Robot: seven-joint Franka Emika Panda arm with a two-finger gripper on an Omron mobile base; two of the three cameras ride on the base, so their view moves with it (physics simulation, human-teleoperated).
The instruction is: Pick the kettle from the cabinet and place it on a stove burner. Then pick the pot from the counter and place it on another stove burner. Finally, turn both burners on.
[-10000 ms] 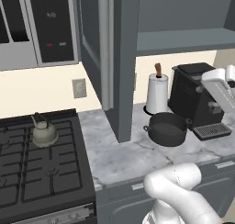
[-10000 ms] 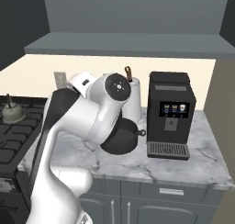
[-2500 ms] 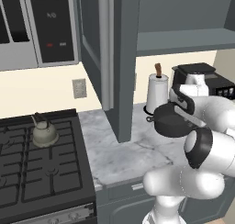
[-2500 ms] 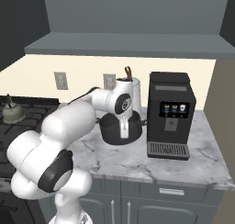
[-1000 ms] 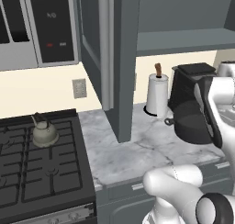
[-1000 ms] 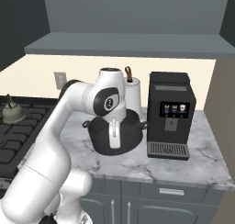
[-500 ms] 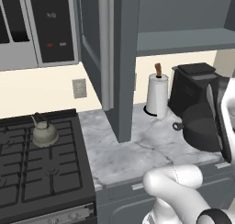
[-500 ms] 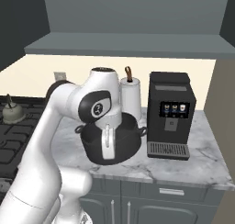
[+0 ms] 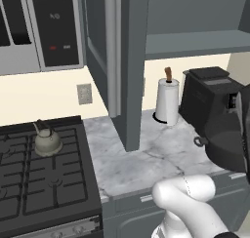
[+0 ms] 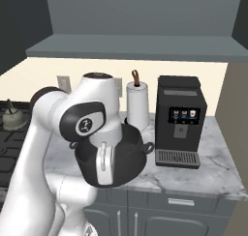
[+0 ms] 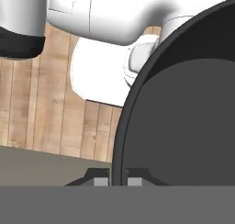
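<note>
A round, low, dark charcoal pot (image 10: 116,157) with small loop handles hangs in the air in front of the marble tabletop (image 10: 213,169), clear of its surface. The fingers (image 11: 118,178) are closed tight on the pot's thin rim, one tip on each side of the wall, with the pot's dark inside spreading up and to the right from them. The pot is tipped only slightly, its opening facing mostly up; one loop handle (image 10: 148,147) sticks out toward the coffee machine (image 10: 180,121). From the left base camera the pot (image 9: 225,140) is cut off at the frame's right edge. The white arm covers part of the pot's wall. A small grey-olive kettle (image 9: 47,140) sits upright on a stove burner (image 9: 46,154), well apart from the fingers.
</note>
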